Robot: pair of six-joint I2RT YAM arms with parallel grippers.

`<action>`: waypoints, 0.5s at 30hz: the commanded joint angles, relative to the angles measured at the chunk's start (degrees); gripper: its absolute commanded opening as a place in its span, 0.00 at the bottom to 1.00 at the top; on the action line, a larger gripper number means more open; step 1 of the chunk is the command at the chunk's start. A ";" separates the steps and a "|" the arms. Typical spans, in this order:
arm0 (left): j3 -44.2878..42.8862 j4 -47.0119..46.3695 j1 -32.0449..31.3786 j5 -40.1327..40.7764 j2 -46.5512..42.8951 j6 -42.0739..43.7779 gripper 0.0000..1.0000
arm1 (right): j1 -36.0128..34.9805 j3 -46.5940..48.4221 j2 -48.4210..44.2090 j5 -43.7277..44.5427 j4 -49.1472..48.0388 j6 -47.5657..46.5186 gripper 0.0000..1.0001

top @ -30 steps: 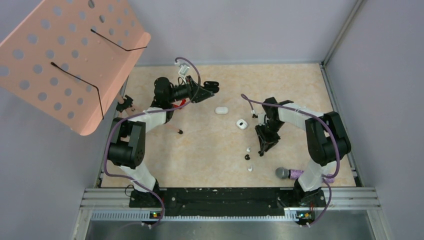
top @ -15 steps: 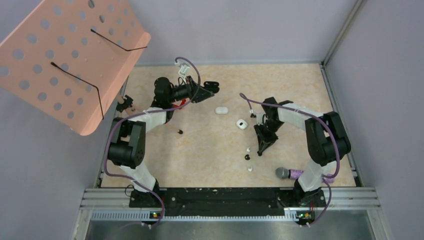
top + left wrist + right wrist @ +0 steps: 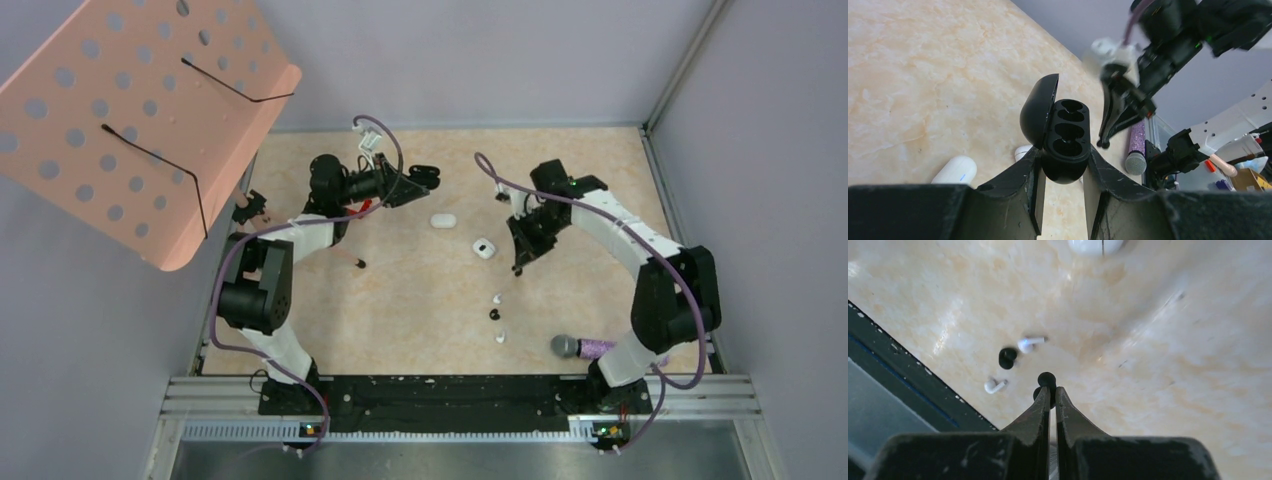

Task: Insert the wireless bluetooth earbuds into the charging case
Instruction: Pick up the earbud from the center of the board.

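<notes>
Black bud (image 3: 1046,380) is pinched in the right claw (image 3: 1050,390) tips, up off the worktop (image 3: 400,290) a bit right of the middle. Left claw (image 3: 1062,167) clamps the black case (image 3: 1067,135) near the far edge, lid open, sockets look empty. I'd say it's the carry step. Next move needs the bud lined up over a socket, and that's a tiny target.
</notes>
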State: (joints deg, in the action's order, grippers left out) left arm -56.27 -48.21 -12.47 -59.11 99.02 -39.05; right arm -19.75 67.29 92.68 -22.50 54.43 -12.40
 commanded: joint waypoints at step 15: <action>-0.77 -2.95 -4.36 -12.43 -2.53 10.62 0.00 | -12.23 37.45 -5.41 -7.25 2.95 -41.20 0.00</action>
State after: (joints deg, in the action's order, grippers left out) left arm -56.58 -49.91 -16.93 -68.62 99.88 -33.58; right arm -27.86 97.84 84.93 -28.80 54.35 -47.62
